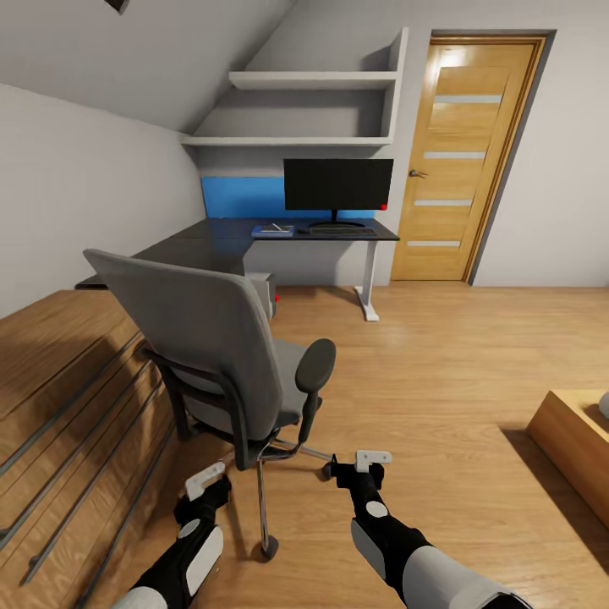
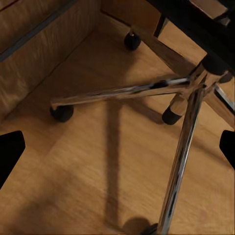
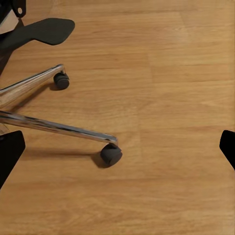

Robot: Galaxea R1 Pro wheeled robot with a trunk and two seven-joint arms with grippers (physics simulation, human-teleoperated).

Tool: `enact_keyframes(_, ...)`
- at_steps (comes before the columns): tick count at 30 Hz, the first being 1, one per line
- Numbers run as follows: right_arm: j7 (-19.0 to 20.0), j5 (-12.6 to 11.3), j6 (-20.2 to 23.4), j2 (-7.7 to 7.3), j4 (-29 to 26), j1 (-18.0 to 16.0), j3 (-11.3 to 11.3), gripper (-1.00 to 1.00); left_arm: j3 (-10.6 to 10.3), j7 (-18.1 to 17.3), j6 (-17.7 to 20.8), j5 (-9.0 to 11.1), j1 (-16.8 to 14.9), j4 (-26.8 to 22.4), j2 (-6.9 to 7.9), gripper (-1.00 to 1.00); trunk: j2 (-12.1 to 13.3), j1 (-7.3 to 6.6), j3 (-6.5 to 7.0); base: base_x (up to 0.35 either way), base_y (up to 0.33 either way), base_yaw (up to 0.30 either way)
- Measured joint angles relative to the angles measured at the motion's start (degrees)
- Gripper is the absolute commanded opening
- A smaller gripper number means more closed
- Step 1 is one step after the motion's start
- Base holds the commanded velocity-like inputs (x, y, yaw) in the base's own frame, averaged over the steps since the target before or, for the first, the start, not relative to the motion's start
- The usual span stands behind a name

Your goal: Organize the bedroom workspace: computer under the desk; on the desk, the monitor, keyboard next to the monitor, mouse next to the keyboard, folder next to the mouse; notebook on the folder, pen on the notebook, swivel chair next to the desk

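Head view puts me behind the swivel chair, which stands mid-room on the wood floor, well apart from the desk in the far corner. On the desk I can see the monitor upright, with the keyboard lying just in front of its stand. To the keyboard's left sits something small and dark that I take for the mouse, and left of that the folder, blue and flat, with paler things on top. I can't tell from this far off whether those are the notebook and pen. Past the chair's backrest a corner of the computer shows low under the desk.

So by my reading most of the arranging is done, and the chair is what remains: it must be brought over beside the desk.

Both arms hang low just behind the chair. My left gripper and right gripper each have their fingers spread wide, nothing held. In the left wrist view the chrome base with its castors lies below the spread fingertips; in the right wrist view one spoke ends in a castor over bare floor.
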Motion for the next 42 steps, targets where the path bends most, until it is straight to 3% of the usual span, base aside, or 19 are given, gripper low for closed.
enact_keyframes(11, 0.0, 0.0, 0.0, 0.0, 0.0, 0.0, -0.1, 1.0, 0.5, 0.2, 13.6, 0.2, 0.0, -10.0, 0.18, 1.0, 0.0, 0.0, 0.0, 0.0, 0.0, 0.0)
enact_keyframes(15, -0.1, 0.1, 0.0, 0.0, 0.0, 0.0, -0.1, 1.0, 0.6, -0.2, 20.3, 0.2, 0.0, -14.0, 0.61, 1.0, 0.0, 0.0, 0.0, 0.0, 0.0, 0.0)
enact_keyframes(21, -0.1, 0.1, 0.0, 0.0, 0.1, 0.0, -0.1, 1.0, 0.3, -0.5, 21.4, 0.1, 0.0, -14.5, 1.56, 1.0, 0.0, 0.0, 0.01, 0.0, 0.0, -0.006)
enact_keyframes(32, -0.4, 0.1, 0.0, 0.0, 0.0, 0.0, -0.1, 1.0, -0.7, -0.7, 21.3, -0.2, 0.0, -13.2, 1.45, 1.0, 0.0, 0.0, 0.54, 0.0, 0.0, -0.143)
enact_keyframes(37, -0.4, 0.1, 0.0, 0.0, -0.1, 0.0, -0.1, 1.0, -4.4, -0.7, 21.3, -0.2, 0.0, -12.2, 1.43, 1.0, 0.0, 0.0, 0.87, 0.0, 0.0, -0.177)
enact_keyframes(42, -0.4, 0.1, 0.0, 0.0, -0.1, 0.0, -0.1, 1.0, -5.3, -0.6, 21.4, -0.3, 0.0, -12.1, 1.44, 1.0, 0.0, 0.0, 1.19, 0.0, 0.0, -0.178)
